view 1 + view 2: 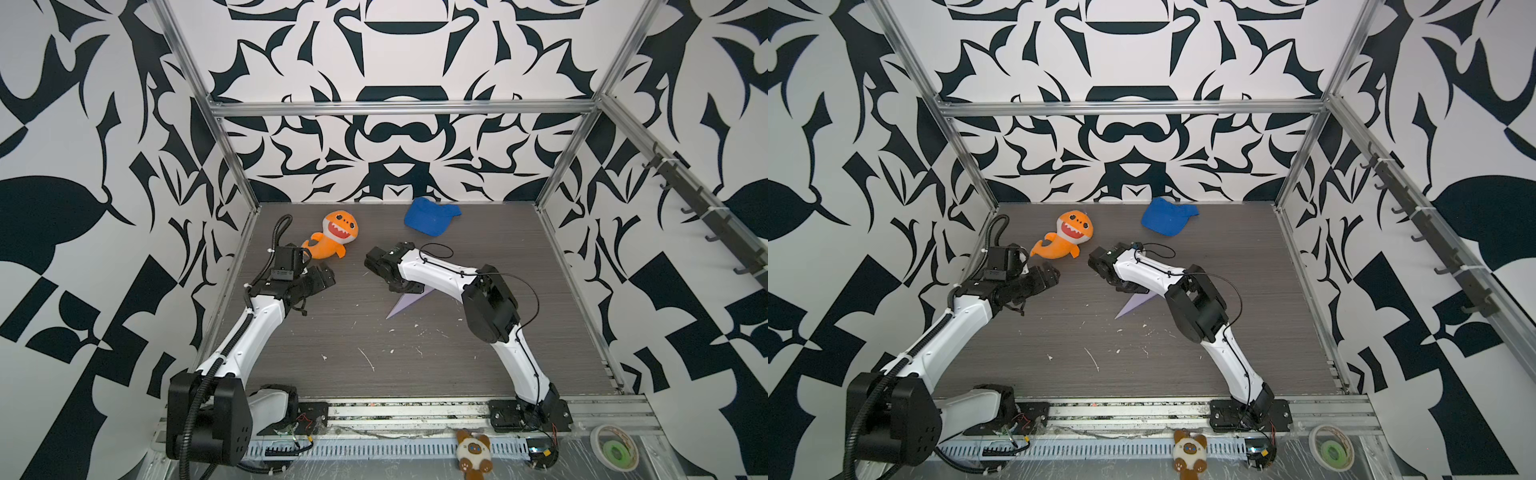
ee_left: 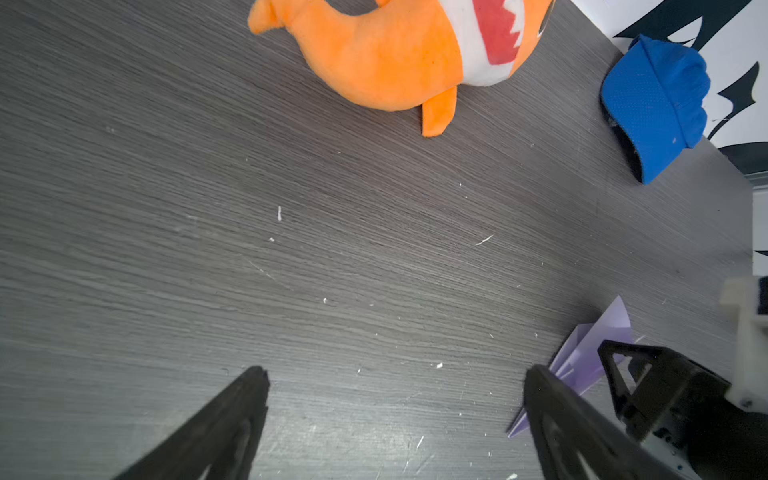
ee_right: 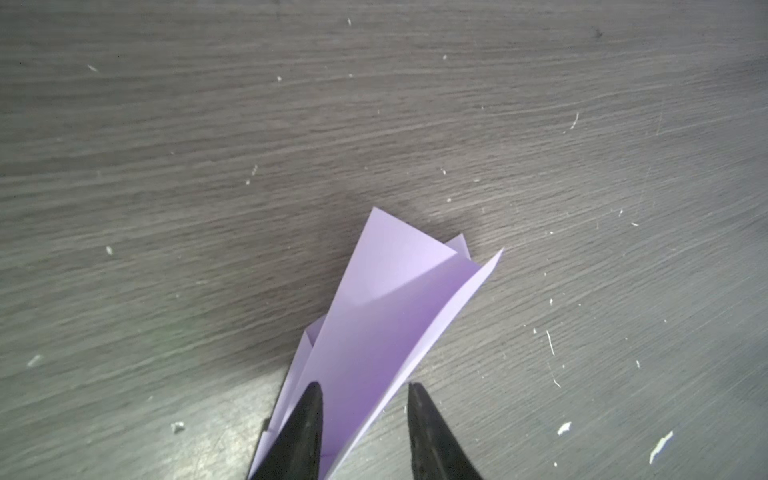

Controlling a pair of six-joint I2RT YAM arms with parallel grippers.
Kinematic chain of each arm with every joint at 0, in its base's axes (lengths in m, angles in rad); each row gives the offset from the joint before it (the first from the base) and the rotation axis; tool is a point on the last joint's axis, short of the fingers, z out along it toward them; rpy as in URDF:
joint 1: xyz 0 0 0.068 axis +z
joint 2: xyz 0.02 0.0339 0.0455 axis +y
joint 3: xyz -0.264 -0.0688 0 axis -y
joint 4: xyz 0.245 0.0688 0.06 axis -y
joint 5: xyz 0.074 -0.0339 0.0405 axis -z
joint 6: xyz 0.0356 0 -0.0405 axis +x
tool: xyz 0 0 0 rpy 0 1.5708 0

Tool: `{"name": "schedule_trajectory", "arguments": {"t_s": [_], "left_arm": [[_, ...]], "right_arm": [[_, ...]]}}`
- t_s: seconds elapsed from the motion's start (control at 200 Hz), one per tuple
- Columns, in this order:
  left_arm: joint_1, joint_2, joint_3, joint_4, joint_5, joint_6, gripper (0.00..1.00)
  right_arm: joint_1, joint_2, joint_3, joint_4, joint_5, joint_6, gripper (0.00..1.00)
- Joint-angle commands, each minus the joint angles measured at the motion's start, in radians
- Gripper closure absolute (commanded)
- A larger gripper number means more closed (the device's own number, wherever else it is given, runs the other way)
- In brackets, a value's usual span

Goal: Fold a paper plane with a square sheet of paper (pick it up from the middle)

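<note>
Dark woodgrain bench (image 1: pixel 374 353) is occupied near its middle by the paper plane (image 1: pixel 405 302), straddled by the right tool (image 3: pixel 361 388), narrowly parted, not clamped; the left tool (image 2: pixel 399 370) is held released, apart.

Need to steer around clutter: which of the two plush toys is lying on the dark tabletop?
The orange plush shark, toward the back; the brown-and-white plush lies beyond the tabletop's front edge.

Legible markings: none.
No text, label, brand or number is readable on the blue fabric cap (image 1: pixel 430 218), orange plush shark (image 1: pixel 332 237), folded pale-lavender paper dart (image 3: pixel 386 316) or black-and-white patterned walls (image 1: pixel 83 124).
</note>
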Motion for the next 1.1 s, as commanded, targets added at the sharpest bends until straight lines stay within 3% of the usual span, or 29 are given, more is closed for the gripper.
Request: {"name": "schedule_trajectory", "arguments": {"t_s": [0.0,0.245,0.4,0.56,0.7,0.79,0.84,0.945,1.095], "left_arm": [[0.004,0.011,0.006,0.002,0.015,0.005,0.0],[0.004,0.021,0.013,-0.002,0.015,0.005,0.01],[0.004,0.023,0.015,-0.003,0.017,0.007,0.0],[0.006,0.027,0.022,-0.006,0.021,0.006,0.01],[0.006,0.03,0.03,-0.01,0.038,0.002,0.01],[0.006,0.027,0.032,-0.009,0.063,-0.008,0.0],[0.006,0.026,0.033,-0.004,0.088,-0.02,0.01],[0.006,0.019,0.028,0.017,0.142,-0.054,0.0],[0.006,0.018,0.002,0.09,0.256,-0.115,0.0]], "right_arm": [[-0.001,-0.054,-0.022,-0.026,-0.006,0.031,0.63],[-0.002,-0.066,-0.063,-0.01,-0.02,0.051,0.69],[-0.004,-0.083,-0.067,-0.001,-0.008,0.044,0.88],[-0.01,-0.121,-0.093,0.034,-0.003,0.012,1.0],[-0.014,-0.18,-0.126,0.131,-0.026,-0.093,1.0],[-0.026,-0.258,-0.208,0.327,-0.145,-0.216,1.0],[-0.042,-0.306,-0.287,0.49,-0.295,-0.286,1.0],[-0.083,-0.356,-0.413,0.748,-0.551,-0.295,1.0],[-0.097,-0.361,-0.476,0.932,-0.676,-0.299,1.0]]}}
